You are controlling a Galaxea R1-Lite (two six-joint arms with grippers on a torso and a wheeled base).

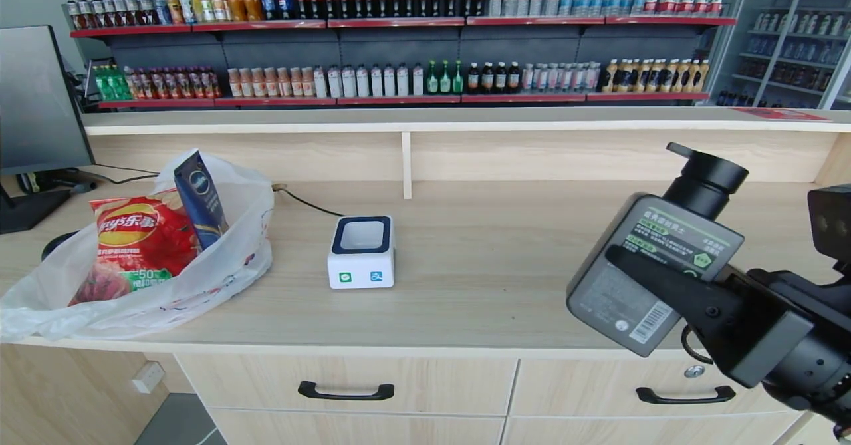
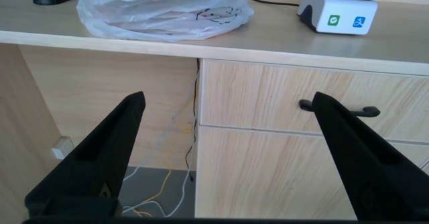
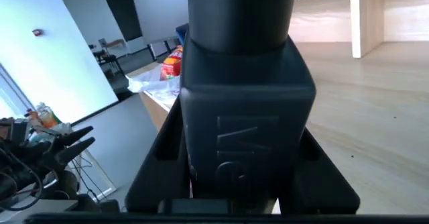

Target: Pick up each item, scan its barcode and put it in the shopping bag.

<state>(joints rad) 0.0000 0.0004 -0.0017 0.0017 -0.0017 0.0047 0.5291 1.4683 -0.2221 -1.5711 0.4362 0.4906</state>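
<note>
Head view: right gripper (image 1: 658, 279) is clamped on the grey bottle (image 1: 678, 232), held tilted at the right of the counter (image 1: 498, 285), well apart from the scanner (image 1: 361, 252). Barcode (image 1: 648, 322) faces up toward me, not toward the scanner window. Shopping bag (image 1: 219, 272) at the left already has the chips (image 1: 136, 239) and a blue packet (image 1: 199, 199) in it. I read this as the scan step, not yet done.

Left wrist view: left gripper (image 2: 228, 98) is held just off the front edge of the counter, at about counter-top height, fingers (image 2: 100, 157) wide apart, nothing in them.

Right wrist view: bottle sits square between the fingers, grip looks firm.

Next: carry the bottle left over the scanner and roll the wrist so the barcode faces its window.
</note>
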